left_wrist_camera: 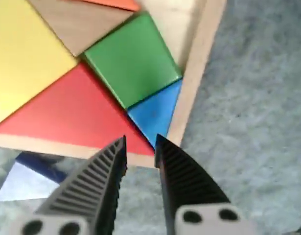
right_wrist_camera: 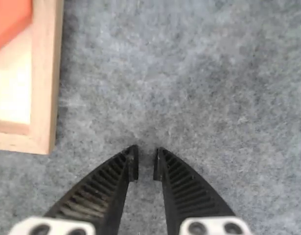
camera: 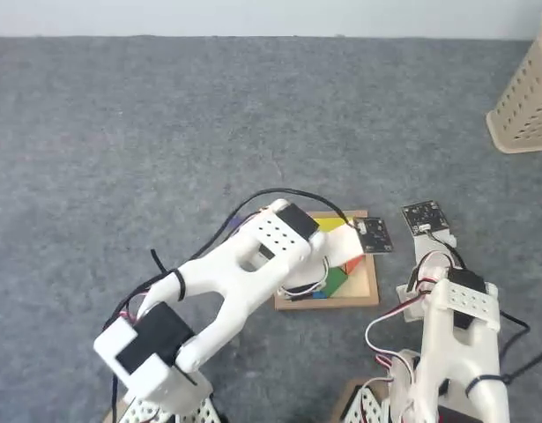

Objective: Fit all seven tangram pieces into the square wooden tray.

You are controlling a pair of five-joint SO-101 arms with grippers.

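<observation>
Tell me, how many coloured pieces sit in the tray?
5 certain: yellow triangle, red triangle, green square, small blue corner triangle, orange piece. A brownish triangle beside the green may be a sixth; the left arm could hide more. A dark blue piece lies outside.

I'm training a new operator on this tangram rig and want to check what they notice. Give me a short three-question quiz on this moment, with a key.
1. True or false: the green square lies inside the wooden tray.
2. The right gripper hangs over: A the grey carpet; B the wooden tray; C the green square.
3. Fill in: the stray piece lying on the carpet outside the tray's rim is ___ in colour.

Key: 1 true; 2 A; 3 dark blue.
</observation>
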